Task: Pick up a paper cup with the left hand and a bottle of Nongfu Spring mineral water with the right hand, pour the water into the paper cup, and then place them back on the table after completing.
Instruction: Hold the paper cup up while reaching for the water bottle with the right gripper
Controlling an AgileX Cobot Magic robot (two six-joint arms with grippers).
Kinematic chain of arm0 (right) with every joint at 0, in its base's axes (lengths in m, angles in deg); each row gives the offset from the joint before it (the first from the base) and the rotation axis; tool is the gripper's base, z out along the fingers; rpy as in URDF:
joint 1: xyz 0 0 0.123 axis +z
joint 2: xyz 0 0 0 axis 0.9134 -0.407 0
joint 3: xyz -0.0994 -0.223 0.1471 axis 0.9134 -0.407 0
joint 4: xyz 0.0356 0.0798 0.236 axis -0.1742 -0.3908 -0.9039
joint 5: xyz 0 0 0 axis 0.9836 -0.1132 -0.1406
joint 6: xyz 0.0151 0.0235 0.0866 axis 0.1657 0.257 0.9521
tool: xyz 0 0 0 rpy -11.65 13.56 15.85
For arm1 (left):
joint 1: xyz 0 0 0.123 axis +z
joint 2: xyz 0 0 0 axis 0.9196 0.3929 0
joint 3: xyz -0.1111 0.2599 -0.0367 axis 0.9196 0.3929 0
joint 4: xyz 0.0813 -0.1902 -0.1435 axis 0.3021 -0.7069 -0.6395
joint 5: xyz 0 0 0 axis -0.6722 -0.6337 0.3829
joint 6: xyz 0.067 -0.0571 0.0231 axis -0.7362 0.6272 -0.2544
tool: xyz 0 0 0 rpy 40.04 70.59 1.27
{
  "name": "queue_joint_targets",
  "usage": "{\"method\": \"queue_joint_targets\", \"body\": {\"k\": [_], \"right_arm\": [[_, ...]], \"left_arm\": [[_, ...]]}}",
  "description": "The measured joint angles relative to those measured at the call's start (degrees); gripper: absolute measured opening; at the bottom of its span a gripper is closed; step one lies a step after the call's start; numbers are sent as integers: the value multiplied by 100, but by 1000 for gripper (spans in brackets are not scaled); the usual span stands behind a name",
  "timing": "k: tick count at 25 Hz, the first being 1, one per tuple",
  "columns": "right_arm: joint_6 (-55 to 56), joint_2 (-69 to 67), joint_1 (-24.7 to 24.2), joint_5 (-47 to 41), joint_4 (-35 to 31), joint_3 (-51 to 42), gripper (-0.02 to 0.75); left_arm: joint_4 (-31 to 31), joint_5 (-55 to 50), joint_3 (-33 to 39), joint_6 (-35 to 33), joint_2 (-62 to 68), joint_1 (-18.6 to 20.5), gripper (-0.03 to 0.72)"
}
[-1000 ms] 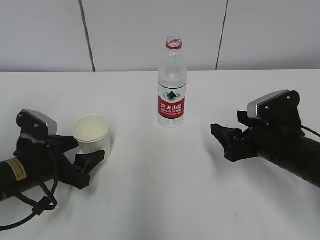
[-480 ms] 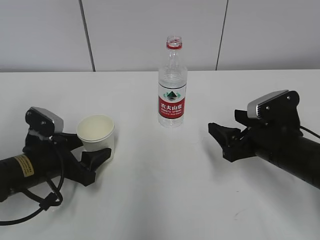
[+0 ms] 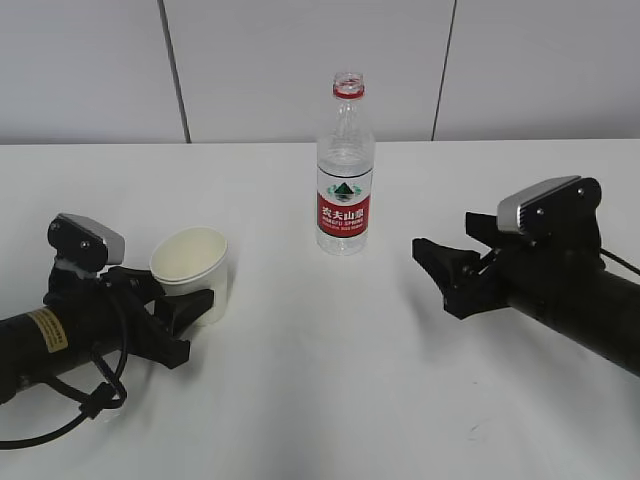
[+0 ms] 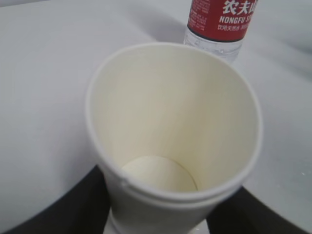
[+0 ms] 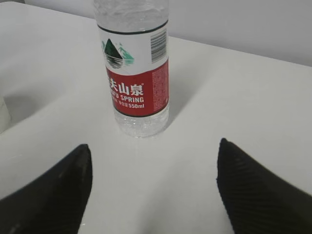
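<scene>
The white paper cup (image 3: 188,270) sits tilted between the fingers of my left gripper (image 3: 190,297), which is shut on its lower part. In the left wrist view the cup (image 4: 170,131) is empty, and the gripper (image 4: 161,214) has black fingers pressed on both of its sides. The Nongfu Spring bottle (image 3: 344,180) stands upright at the table's middle rear. It is uncapped, has a red label and holds clear water. My right gripper (image 3: 445,235) is open and empty. It points at the bottle (image 5: 134,73) from the right, a short gap away (image 5: 153,165).
The white table (image 3: 320,380) runs back to a grey panelled wall. The bottle's base (image 4: 219,19) shows just beyond the cup in the left wrist view. A black cable (image 3: 60,425) loops beside the left arm.
The left gripper advanced around the cup and closed on it, and the cup now leans. The right gripper crept slightly left toward the bottle.
</scene>
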Motion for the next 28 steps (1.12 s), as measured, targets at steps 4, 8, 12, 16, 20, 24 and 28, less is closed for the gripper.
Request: {"method": "queue_joint_targets", "body": {"k": [4,8,12,16,20,24,28], "right_arm": [[7,-20,0,102,-24,55,587],[7,-344,0,139,149,463,587],[7,-892,0,381,523,1038,587],[7,-1506,0,470,872,1613,589],[14,-1926,0,470,1040,2097,626],[14,-2120,0,479,1040,2519,665],[36,-2290,0,479,1090,2984,671]], "left_arm": [[0,0,0,0,0,0,360],[10,-12,0,0,-39,0,359],[27,-12,0,0,-74,0,359],[27,-12,0,0,-74,0,359],[27,-12,0,0,-74,0,359],[27,-12,0,0,-74,0,357],[27,-12,0,0,-74,0,357]]}}
